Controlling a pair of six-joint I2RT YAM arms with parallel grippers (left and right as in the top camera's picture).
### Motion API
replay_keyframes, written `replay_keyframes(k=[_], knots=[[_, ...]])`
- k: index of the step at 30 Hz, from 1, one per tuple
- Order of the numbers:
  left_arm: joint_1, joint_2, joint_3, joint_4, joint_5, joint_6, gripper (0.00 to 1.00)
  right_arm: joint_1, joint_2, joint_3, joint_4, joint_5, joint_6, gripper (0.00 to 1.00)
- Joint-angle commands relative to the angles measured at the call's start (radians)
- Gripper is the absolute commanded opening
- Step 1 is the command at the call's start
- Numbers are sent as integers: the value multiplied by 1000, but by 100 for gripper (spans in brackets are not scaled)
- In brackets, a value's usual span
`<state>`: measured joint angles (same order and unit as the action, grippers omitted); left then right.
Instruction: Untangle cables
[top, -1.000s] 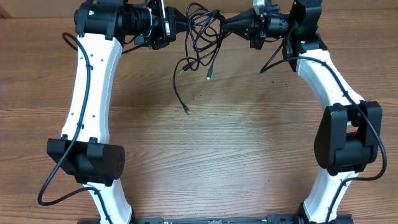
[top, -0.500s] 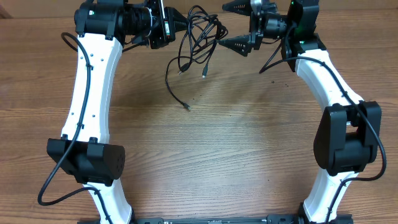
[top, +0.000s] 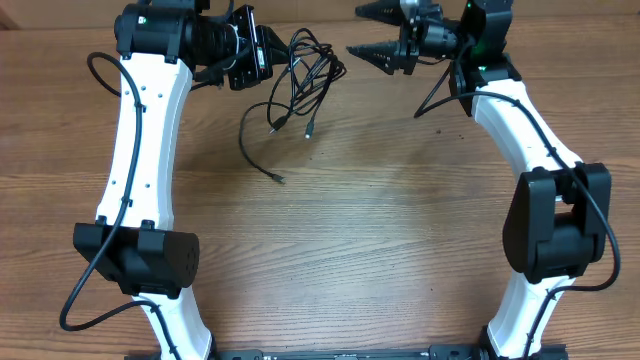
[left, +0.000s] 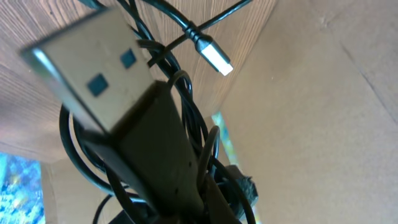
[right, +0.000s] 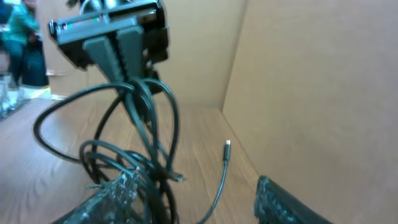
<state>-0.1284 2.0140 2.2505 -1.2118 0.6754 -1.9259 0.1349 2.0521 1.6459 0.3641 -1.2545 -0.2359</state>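
At the left gripper (top: 268, 50): pinched shut on the cables (top: 308, 65), holding the top of the bundle over the far edge of the table (top: 350, 230). From the right wrist, seen clamped on several strands where bunched together, with loops hanging below in the air above the wood. In the left wrist view, a big USB plug (left: 87, 68) close to the lens and blurred, amid dark strands. Beyond it, a small silver plug (left: 216, 60) against the wood.

At the right gripper (top: 364, 32): jaws well apart, gripping nothing. From overhead, just right of the bundle and clear of it. From its own camera, one finger (right: 112, 199) low among the lowest loops; touching or not, cannot tell. Other finger well clear of the strands, near the cardboard wall.

Outward from the bundle: three loose tails trailing down-left over the table, each ending in a small plug, with the longest tail (top: 279, 179) reaching farthest toward the middle.
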Motion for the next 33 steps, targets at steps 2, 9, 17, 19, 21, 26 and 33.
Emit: replay_keyframes(k=[2, 9, 17, 19, 21, 26, 33], knots=[[-8, -23, 7, 0, -10, 14, 4, 42, -42, 25, 0, -19, -1, 57], [-16, -23, 7, 0, -13, 0, 4, 82, -42, 25, -22, -19, -1, 8], [-29, -23, 7, 1, -14, -19, 4, 101, -42, 25, -69, 3, -1, 4], [-29, -23, 7, 0, -15, -19, 4, 100, -42, 25, -113, 35, -1, 4], [-27, -23, 7, 0, -40, -19, 9, 90, -42, 25, -149, 49, 0, 4], [-23, -23, 7, 1, -76, -21, 4, 53, -42, 25, -196, 45, 64, 4], [-22, -23, 8, -1, -138, -33, 34, 40, -42, 25, -199, 42, 103, 4]])
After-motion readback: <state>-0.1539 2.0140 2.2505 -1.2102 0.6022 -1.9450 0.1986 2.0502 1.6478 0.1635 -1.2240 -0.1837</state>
